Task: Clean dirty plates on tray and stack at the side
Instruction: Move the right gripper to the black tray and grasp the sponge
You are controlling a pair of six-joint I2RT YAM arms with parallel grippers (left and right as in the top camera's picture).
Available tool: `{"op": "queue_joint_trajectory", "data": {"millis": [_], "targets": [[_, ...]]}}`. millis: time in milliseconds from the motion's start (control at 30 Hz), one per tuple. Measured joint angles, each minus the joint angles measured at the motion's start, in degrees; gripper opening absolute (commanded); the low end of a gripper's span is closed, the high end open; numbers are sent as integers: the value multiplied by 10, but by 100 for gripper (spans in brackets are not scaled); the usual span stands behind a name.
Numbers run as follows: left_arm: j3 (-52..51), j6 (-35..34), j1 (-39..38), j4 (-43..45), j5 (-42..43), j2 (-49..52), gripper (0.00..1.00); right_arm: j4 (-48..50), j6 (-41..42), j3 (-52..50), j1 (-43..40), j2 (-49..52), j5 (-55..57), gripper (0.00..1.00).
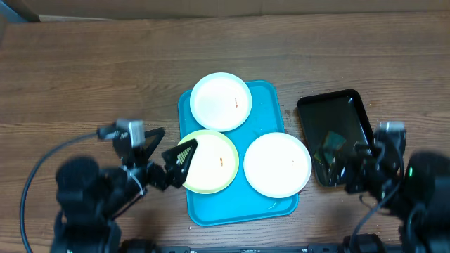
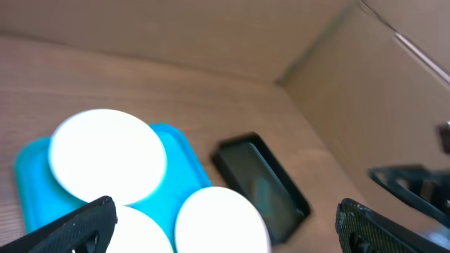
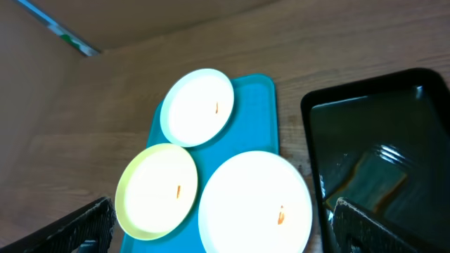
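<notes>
The turquoise tray (image 1: 232, 207) lies mid-table with three plates on it. A white plate (image 1: 221, 101) is at the back, a plate with a yellow-green rim (image 1: 206, 161) at front left, and a white plate (image 1: 277, 164) at front right. Each has a small orange speck. My left gripper (image 1: 169, 147) is open and empty, with one finger over the left edge of the yellow-green plate. My right gripper (image 1: 349, 163) is open and empty over the near end of the black tray. The right wrist view shows the tray (image 3: 253, 105) and all three plates (image 3: 198, 105) (image 3: 158, 188) (image 3: 253, 204).
A glossy black tray (image 1: 336, 133) lies right of the turquoise one, with a dark greenish object (image 1: 332, 143) in it. It also shows in the right wrist view (image 3: 380, 140) and the left wrist view (image 2: 260, 183). A cardboard wall lines the table's far edge.
</notes>
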Motion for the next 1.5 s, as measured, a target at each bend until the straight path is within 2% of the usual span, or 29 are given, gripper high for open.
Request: {"op": "queue_joint_trajectory", "data": {"millis": [167, 300, 400, 567, 700, 900, 1167, 1200, 1233, 1267, 1333, 1433, 1467, 1500], "targets": [[64, 0, 0, -15, 94, 88, 100, -2, -1, 54, 0, 93, 1, 100], [67, 5, -1, -32, 148, 115, 100, -30, 49, 54, 0, 166, 52, 82], [67, 32, -12, -70, 149, 124, 100, -59, 107, 54, 0, 242, 115, 80], [69, 60, -70, -164, 27, 123, 100, -62, 158, 52, 0, 382, 176, 67], [69, 59, -138, -210, -101, 123, 100, -43, 174, 52, -4, 476, 193, 51], [69, 59, -207, -220, -201, 123, 100, -26, 181, 51, -31, 596, 197, 50], [69, 58, -219, -217, -223, 123, 100, 60, 134, 21, -82, 642, 151, 51], [69, 58, -219, -213, -221, 123, 100, 80, 130, 11, -84, 642, 145, 42], [69, 58, -219, -212, -219, 123, 100, 95, 124, -1, -86, 640, 141, 21], [69, 58, -219, -208, -216, 124, 100, 118, 118, -12, -86, 632, 136, 5], [69, 58, -219, -206, -211, 124, 100, 148, 119, -29, -86, 624, 119, 4], [69, 58, -219, -206, -206, 124, 100, 143, 117, -28, -87, 622, 116, 4], [69, 58, -219, -207, -204, 124, 100, 136, 116, -26, -87, 621, 116, 8], [69, 58, -219, -207, -203, 124, 100, 124, 116, -23, -87, 621, 119, 18]]}}
